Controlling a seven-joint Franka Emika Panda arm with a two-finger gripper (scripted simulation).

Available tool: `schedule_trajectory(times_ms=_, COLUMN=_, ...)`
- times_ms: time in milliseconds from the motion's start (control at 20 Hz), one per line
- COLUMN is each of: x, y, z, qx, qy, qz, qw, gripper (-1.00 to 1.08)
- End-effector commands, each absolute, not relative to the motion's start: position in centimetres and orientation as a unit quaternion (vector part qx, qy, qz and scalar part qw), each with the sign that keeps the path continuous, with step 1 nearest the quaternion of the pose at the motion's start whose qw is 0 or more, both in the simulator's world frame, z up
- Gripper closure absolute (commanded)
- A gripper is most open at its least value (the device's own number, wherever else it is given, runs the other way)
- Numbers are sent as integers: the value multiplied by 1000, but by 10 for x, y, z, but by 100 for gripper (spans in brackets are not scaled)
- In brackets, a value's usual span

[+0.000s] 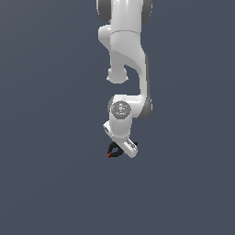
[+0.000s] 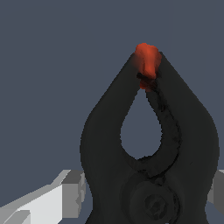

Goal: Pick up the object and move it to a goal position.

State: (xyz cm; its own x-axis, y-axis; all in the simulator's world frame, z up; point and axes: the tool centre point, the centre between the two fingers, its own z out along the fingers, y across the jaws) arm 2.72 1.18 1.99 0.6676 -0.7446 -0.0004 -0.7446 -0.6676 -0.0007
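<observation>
The object [image 2: 105, 144], a small black spring clamp with a red-orange jaw tip [image 2: 147, 61], fills the wrist view. My gripper [image 2: 146, 192] has a grey finger [image 2: 70, 192] against one side of the clamp's body and the other finger [image 2: 217, 188] against the opposite side, so it is shut on it. In the exterior view the object [image 1: 113, 151] shows as a small black shape with a red dot, sticking out to the exterior view's left of my gripper [image 1: 121, 150] at the end of the white arm. Whether the clamp rests on the ground or hangs above it cannot be told.
A plain dark blue-grey ground [image 1: 46, 183] surrounds the arm in the exterior view. The white arm [image 1: 126, 50] comes down from the top centre of that view.
</observation>
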Motion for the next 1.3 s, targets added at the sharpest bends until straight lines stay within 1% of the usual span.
schedule_trajectory(times_ms=0, x=27, y=11, z=19, qx=-913, qy=408, qz=0, qw=0, gripper=108)
schedule_trajectory(times_ms=350, x=27, y=13, z=22, qx=-913, qy=408, qz=0, qw=0, gripper=108)
schedule_trajectory(times_ms=650, x=24, y=28, z=42, qx=-913, qy=408, qz=0, qw=0, gripper=108)
schedule_trajectory(times_ms=900, x=20, y=51, z=76, qx=-913, qy=408, qz=0, qw=0, gripper=108)
schedule_trajectory(times_ms=1250, x=11, y=100, z=145, qx=-913, qy=408, qz=0, qw=0, gripper=108)
